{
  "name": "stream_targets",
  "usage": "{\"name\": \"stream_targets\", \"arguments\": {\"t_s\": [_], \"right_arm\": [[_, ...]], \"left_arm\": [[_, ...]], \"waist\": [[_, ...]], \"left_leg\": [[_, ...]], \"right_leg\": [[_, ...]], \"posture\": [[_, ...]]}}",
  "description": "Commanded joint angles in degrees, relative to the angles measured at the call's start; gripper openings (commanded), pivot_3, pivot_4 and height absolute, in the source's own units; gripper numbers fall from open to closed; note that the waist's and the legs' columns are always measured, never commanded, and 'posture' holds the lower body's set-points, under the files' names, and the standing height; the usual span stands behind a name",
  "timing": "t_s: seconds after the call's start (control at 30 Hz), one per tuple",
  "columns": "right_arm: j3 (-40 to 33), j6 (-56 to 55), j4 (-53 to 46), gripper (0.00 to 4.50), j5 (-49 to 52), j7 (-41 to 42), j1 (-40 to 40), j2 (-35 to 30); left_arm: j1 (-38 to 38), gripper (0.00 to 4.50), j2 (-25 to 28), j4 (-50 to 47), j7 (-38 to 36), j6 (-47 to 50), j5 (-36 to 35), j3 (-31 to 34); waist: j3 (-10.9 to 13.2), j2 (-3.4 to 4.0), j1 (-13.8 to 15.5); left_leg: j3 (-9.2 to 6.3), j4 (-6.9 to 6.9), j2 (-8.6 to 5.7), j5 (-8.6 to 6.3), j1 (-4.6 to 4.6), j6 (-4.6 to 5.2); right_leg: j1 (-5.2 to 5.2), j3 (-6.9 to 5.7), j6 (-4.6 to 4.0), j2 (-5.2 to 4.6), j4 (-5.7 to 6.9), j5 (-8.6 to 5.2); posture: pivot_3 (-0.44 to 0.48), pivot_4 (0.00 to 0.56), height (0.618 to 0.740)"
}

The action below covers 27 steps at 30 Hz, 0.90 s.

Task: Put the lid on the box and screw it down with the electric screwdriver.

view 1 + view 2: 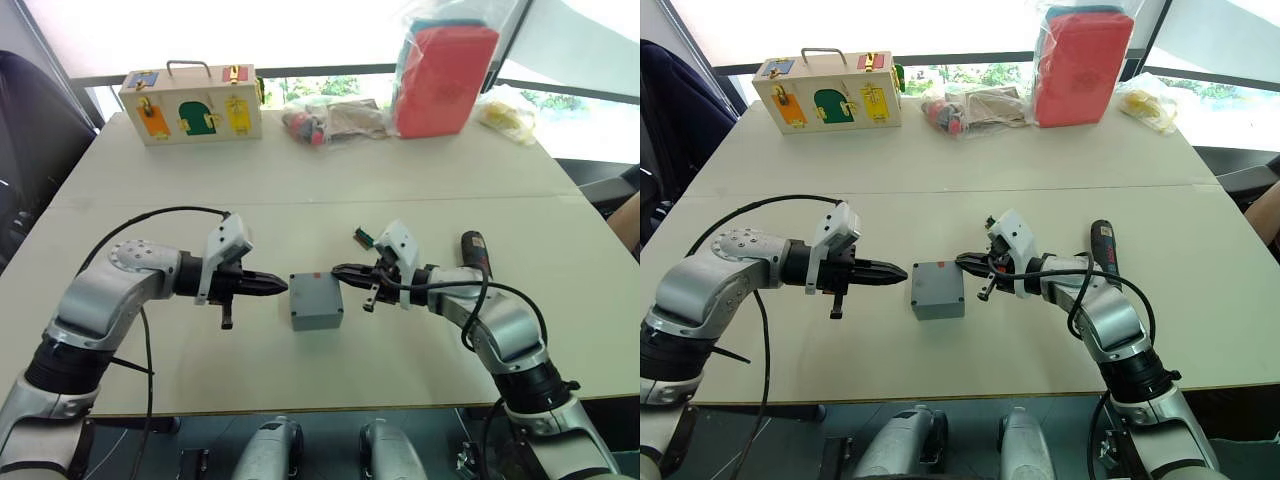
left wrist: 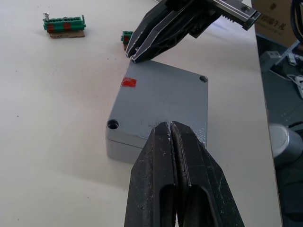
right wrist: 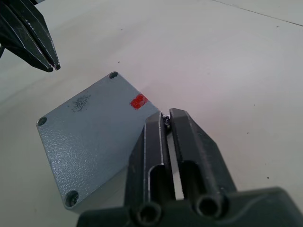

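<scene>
Two arms reach inward from opposite sides toward the box [image 1: 316, 301], which sits on the tabletop [image 1: 300, 190] with the lid [image 2: 163, 101] already seated on it, its red mark [image 2: 128, 82] up. The left tool [image 1: 282, 286], forearm level and pointing at the box, has its fingers pressed together with nothing between them, tips at the box's left edge. The right tool [image 1: 337, 270] mirrors it at the box's far right corner; its fingers are drawn nearly together, pinching what looks like a small screw [image 3: 166, 121] at the tips. The screwdriver [image 1: 1104, 250] lies flat beyond the right forearm, right of the box, untouched. A green bit strip [image 2: 65, 25] lies just behind the box. Bare tabletop lies in front of the box; the wooden latch box [image 1: 191, 103] and bagged items stand well beyond it at the far edge.
</scene>
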Motion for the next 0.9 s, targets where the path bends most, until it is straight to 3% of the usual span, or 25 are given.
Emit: {"name": "stream_targets", "arguments": {"t_s": [0.03,0.13,0.23,0.4,0.57,0.8,0.9], "right_arm": [[-0.74,-0.06,-1.36,1.88,0.35,0.34,-0.46,-0.56],[-1.77,1.15,-2.72,3.20,1.03,0.72,-0.54,-1.83],[-6.71,6.55,-6.82,4.14,5.18,0.30,-1.59,-3.86],[-19.24,27.42,-9.45,4.14,14.44,-3.98,-8.92,-9.78],[-24.67,52.86,-4.04,4.33,16.74,-8.30,-20.07,-17.76],[-14.19,56.46,10.12,4.33,28.91,-14.40,-20.33,-37.14],[-8.11,56.46,15.10,4.33,32.85,-17.30,-20.52,-41.28]], "left_arm": [[-0.97,0.00,-0.01,-1.02,0.07,0.04,-0.78,0.19],[-1.35,0.00,-0.33,-0.96,0.13,-0.05,-0.80,0.11],[-2.63,0.00,-1.38,-0.67,0.03,-0.54,-0.96,-0.14],[-6.29,0.00,-3.63,-0.22,-1.50,-1.99,-0.82,-1.74],[-9.80,0.00,-6.85,0.27,-3.12,-4.57,-0.07,-4.49],[-11.38,0.00,-8.53,2.14,-7.05,-11.64,3.52,-9.05],[-11.12,0.00,-9.36,2.65,-7.55,-13.78,4.61,-10.01]], "waist": [[0.00,0.00,0.00],[0.00,0.00,0.03],[0.00,0.00,0.20],[0.01,0.00,0.42],[0.00,-0.01,1.15],[0.00,0.00,1.16],[0.00,0.00,1.03]], "left_leg": [[0.00,0.00,0.00,0.00,0.00,0.00],[0.00,0.00,0.00,0.00,0.00,0.00],[0.00,0.00,0.00,0.00,0.00,0.00],[0.00,0.04,0.00,-0.01,-0.01,0.01],[0.00,0.02,0.01,-0.04,-0.01,0.06],[0.08,0.06,-0.04,-0.17,-0.02,0.29],[0.11,0.05,0.00,-0.18,-0.02,0.31]], "right_leg": [[0.00,0.00,0.00,0.00,0.00,0.00],[0.00,0.00,0.00,0.00,0.00,0.00],[0.01,0.00,0.00,-0.01,0.00,0.00],[0.02,0.00,0.00,-0.03,-0.01,0.00],[-0.01,0.00,-0.06,-0.06,-0.07,-0.03],[0.04,-0.02,-0.10,-0.21,-0.14,-0.04],[0.02,-0.01,-0.10,-0.20,-0.17,-0.04]], "posture": [[0.000,0.150,0.740],[0.000,0.150,0.740],[0.000,0.150,0.740],[0.000,0.150,0.740],[0.000,0.150,0.740],[0.000,0.150,0.740],[0.000,0.150,0.740]]}}
